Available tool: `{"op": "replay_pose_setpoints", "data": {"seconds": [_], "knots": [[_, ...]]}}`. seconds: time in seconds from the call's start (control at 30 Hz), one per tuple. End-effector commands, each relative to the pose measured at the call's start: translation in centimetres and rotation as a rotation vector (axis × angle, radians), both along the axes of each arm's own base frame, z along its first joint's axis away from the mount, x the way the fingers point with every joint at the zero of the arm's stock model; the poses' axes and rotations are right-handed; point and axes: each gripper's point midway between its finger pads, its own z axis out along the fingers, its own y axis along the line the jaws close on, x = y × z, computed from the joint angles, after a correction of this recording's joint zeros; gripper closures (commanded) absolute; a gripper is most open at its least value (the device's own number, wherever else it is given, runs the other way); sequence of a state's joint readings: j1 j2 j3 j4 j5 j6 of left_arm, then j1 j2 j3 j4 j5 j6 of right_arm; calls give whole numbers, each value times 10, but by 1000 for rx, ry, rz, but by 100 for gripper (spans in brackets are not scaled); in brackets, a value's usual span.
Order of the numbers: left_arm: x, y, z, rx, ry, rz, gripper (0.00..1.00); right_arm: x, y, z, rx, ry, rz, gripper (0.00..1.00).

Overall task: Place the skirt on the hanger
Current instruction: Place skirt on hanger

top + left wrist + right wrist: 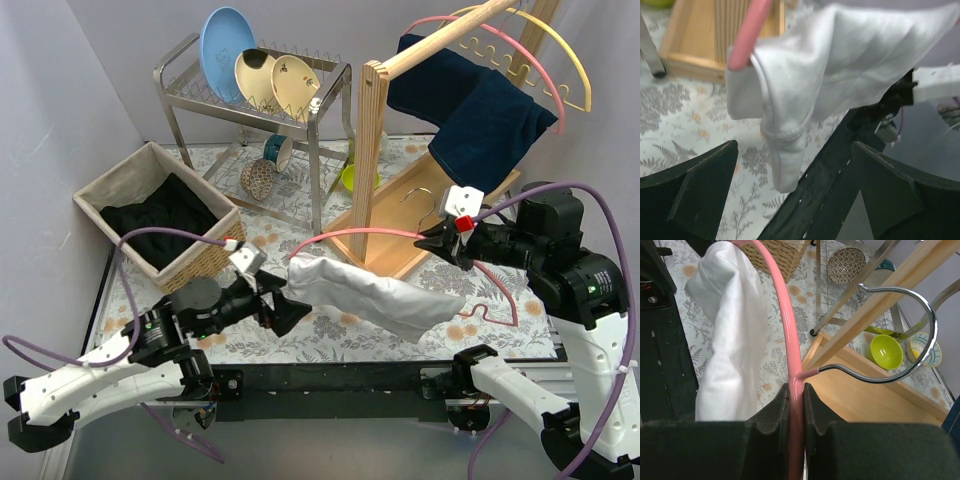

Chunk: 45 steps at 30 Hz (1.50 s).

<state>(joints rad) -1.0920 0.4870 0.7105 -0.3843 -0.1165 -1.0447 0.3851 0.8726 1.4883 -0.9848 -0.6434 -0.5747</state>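
Skirt (pixel 375 295): white, bunched lengthwise along one arm of the pink hanger (pixel 365 232), carried above the bench (pixel 330 340) just ahead of the arm bases. Not spread out; one end hanging loose past the hanger tip.

Left gripper (pixel 292 305): jaws wide apart, facing that loose end, holding nothing.

Right gripper (pixel 442 240): clamped together on the hanger at its neck, just below the metal hook (pixel 910 325). Sole support for hanger and cloth.

Further back: wooden rack (pixel 372 150) bearing a dark blue cloth (pixel 470 110) and spare hangers (pixel 545 75). Left of that, dish rack (pixel 320 100) and wicker basket (pixel 110 190), the basket close by the left gripper.

Risks, as judged:
- Slide-off over the open tip, should that end of the hanger dip, with no hold on the cloth.
- Rotation of the hanger in the one narrow grip, owing to the lopsided load.
- Snagging of the loose end on the open left jaws on withdrawal, dragging the cloth off.
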Motion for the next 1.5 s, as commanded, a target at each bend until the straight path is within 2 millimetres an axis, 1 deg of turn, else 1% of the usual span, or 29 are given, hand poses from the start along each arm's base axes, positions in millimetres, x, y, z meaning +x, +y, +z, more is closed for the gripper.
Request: {"op": "replay_pose_setpoints", "data": {"seconds": [0.0, 0.03, 0.13, 0.17, 0.23, 0.27, 0.3, 0.33, 0.37, 0.4, 0.43, 0.5, 0.53, 0.6, 0.63, 0.67, 0.77, 0.8, 0.9, 1.0, 1.1, 1.17, 1.23, 1.3, 1.33, 1.37, 1.4, 1.43, 1.47], "knots": [[-1, -15, -23, 53, 57, -41, 4, 7, 3, 21, 57, -68, -10, 99], [2, -17, -27, 71, 63, -31, 5, 6, 3, 21, 58, -67, -8, 99], [-2, -22, -31, 84, 80, -63, 25, 9, 3, 19, 56, -64, -21, 99], [-5, -26, -27, 71, 78, -89, 51, 13, 1, 16, 51, -59, -36, 99], [-17, -32, -24, 57, 94, -160, 69, 18, 1, 15, 54, -57, -54, 99], [-20, -34, -22, 46, 99, -176, 83, 21, 1, 15, 55, -59, -65, 99], [-22, -35, -21, 38, 105, -188, 90, 24, 1, 12, 55, -50, -72, 99], [-29, -38, -20, 23, 122, -225, 97, 26, 1, 14, 68, -56, -83, 99], [-31, -41, -17, 4, 123, -240, 100, 30, 0, 14, 72, -54, -102, 99], [-34, -42, -16, -7, 133, -257, 100, 33, -1, 11, 72, -48, -114, 99], [-41, -45, -15, -21, 148, -294, 100, 37, -1, 14, 85, -58, -128, 99], [-48, -49, -13, -41, 164, -334, 100, 45, -5, 13, 86, -65, -175, 99], [-56, -50, -13, -47, 176, -378, 100, 48, -6, 8, 84, -60, -188, 99], [-61, -54, -13, -62, 201, -409, 100, 58, -7, 4, 84, -66, -221, 99], [-67, -55, -13, -66, 212, -446, 100, 61, -8, 2, 83, -65, -234, 99], [-70, -55, -12, -71, 224, -457, 100, 64, -9, 3, 86, -76, -244, 99], [-76, -53, -8, -83, 227, -486, 100, 71, -10, 1, 83, -83, -260, 99], [-78, -50, -4, -95, 219, -488, 100, 72, -10, 1, 82, -86, -261, 99], [-80, -42, -4, -92, 218, -478, 100, 72, -11, 1, 80, -93, -269, 99], [-90, -37, 2, -130, 227, -513, 100, 75, -13, 1, 82, -97, -283, 99], [-93, -37, -7, -125, 255, -518, 100, 75, -11, -1, 87, -88, -273, 99], [-92, -38, -17, -106, 275, -517, 100, 74, -10, 1, 93, -88, -266, 99], [-84, -38, -25, -90, 286, -463, 100, 71, -9, 1, 92, -87, -247, 99], [-73, -37, -34, -61, 299, -393, 89, 66, -7, 3, 96, -90, -222, 99], [-59, -33, -45, -25, 309, -300, 78, 62, -5, 1, 91, -88, -202, 99], [-53, -31, -43, -16, 306, -262, 62, 60, -5, 1, 88, -93, -192, 99], [-48, -28, -44, -3, 298, -230, 39, 57, -5, 3, 85, -106, -178, 99], [-43, -22, -49, 28, 302, -185, 32, 50, -2, 0, 77, -98, -145, 99], [-39, -18, -34, 23, 265, -168, 27, 47, -3, 0, 63, -125, -122, 99]]}}
